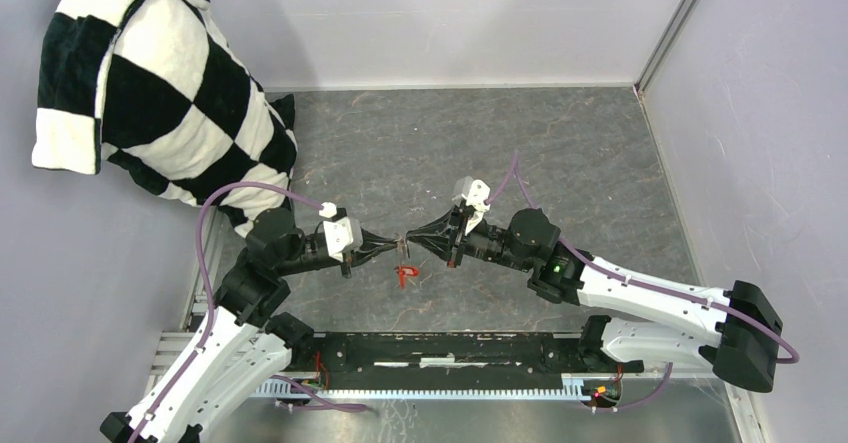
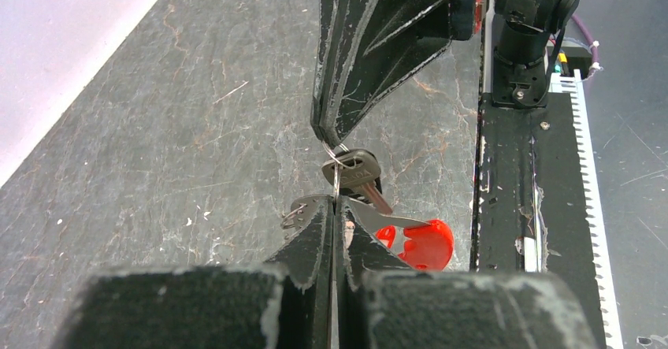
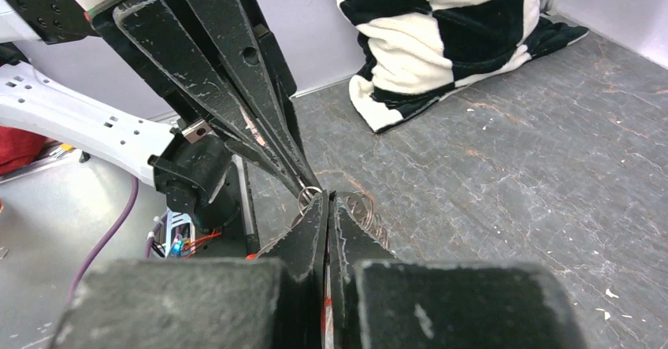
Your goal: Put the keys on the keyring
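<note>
As the two arms meet tip to tip over the middle of the grey surface (image 1: 580,163), we have the left gripper (image 1: 394,244) and the right gripper (image 1: 409,240) nose to nose, practically touching. On the left wrist view, the left fingers (image 2: 311,239) are pressed tight together, with thin silvery metal (image 2: 303,207) poking out on either side of their tips; which piece is nipped there we cannot tell. Right above them the right fingers (image 2: 354,50) point down, closed as well, and the keyring (image 2: 336,155) loops out from their very tip. Off that loop hangs a small key (image 2: 354,169) with a greyish head, lying just above the left fingertips. Just to its right and lower sits a red plastic piece (image 2: 419,244); fob or key head, we cannot say. On the top view that red shows just below the meeting tips. Over at the far left corner, a black-and-white chequered cushion (image 1: 160,93) is propped up.
</note>
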`<action>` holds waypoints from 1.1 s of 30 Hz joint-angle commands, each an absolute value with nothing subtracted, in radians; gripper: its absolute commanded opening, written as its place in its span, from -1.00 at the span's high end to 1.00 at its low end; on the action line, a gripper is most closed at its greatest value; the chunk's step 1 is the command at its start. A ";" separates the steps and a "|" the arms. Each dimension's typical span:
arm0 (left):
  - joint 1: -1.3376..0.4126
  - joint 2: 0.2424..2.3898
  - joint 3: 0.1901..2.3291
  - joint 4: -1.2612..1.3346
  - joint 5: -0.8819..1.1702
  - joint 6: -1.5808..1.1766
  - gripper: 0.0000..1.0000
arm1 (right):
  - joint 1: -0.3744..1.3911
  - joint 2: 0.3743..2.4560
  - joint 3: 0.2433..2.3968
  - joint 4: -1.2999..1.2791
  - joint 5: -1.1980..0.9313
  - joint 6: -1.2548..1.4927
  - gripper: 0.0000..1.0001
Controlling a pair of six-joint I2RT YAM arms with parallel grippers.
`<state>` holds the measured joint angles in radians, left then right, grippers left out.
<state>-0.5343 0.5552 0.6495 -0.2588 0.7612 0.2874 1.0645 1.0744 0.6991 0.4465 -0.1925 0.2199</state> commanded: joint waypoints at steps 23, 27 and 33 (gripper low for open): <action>-0.536 0.546 0.664 -0.173 0.731 0.267 0.96 | 1.060 0.999 0.652 0.405 -0.135 0.200 0.99; -0.536 0.546 0.663 -0.182 0.724 0.279 0.96 | 1.062 0.970 0.618 0.351 -0.095 0.184 0.99; -0.535 0.536 0.659 -0.221 0.726 0.310 0.96 | 1.046 0.917 0.470 0.245 0.075 0.169 0.99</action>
